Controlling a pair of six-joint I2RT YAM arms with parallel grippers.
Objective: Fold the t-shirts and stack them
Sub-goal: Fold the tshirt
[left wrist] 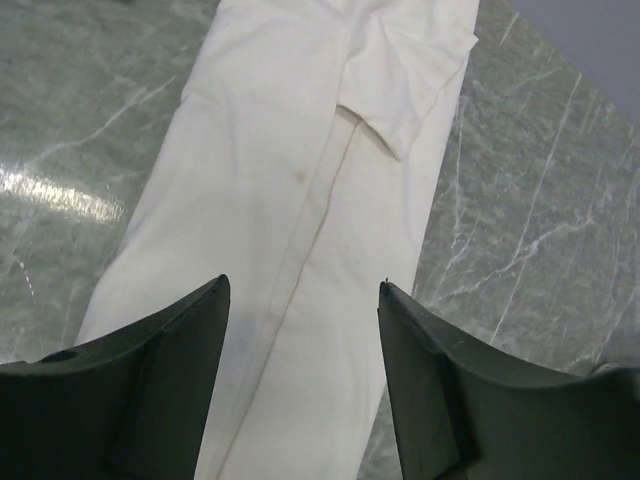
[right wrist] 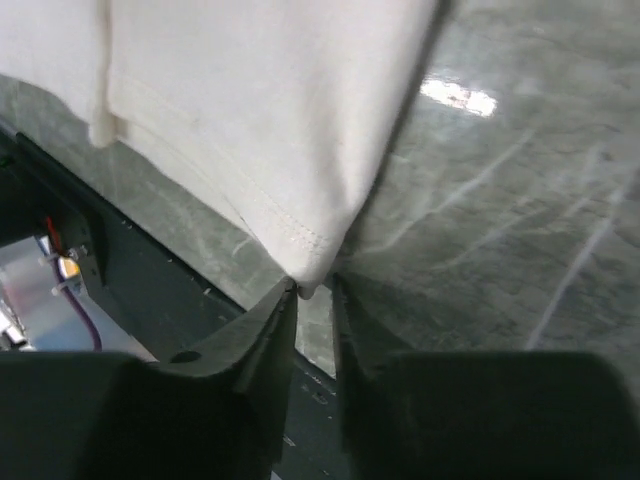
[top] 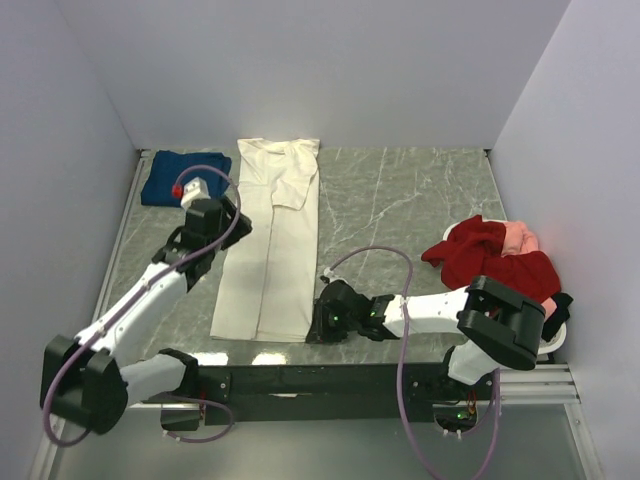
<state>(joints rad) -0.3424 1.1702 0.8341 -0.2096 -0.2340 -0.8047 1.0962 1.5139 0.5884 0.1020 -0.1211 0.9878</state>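
Observation:
A cream-white t-shirt (top: 270,240) lies folded into a long narrow strip down the table, collar end far, hem near. My left gripper (top: 228,215) is open and hovers over the strip's left side; the wrist view shows the cloth (left wrist: 300,180) between its spread fingers (left wrist: 303,285). My right gripper (top: 322,322) is low at the strip's near right corner. In the right wrist view its fingers (right wrist: 315,285) are nearly closed, with the hem corner (right wrist: 300,250) between their tips, not yet pinched. A folded dark blue t-shirt (top: 170,178) sits at the far left.
A heap of red (top: 490,262) and pink (top: 520,238) shirts lies at the right, with something black and a white rim (top: 562,325) behind my right arm. The dark base rail (top: 330,380) runs along the near table edge, just below the hem.

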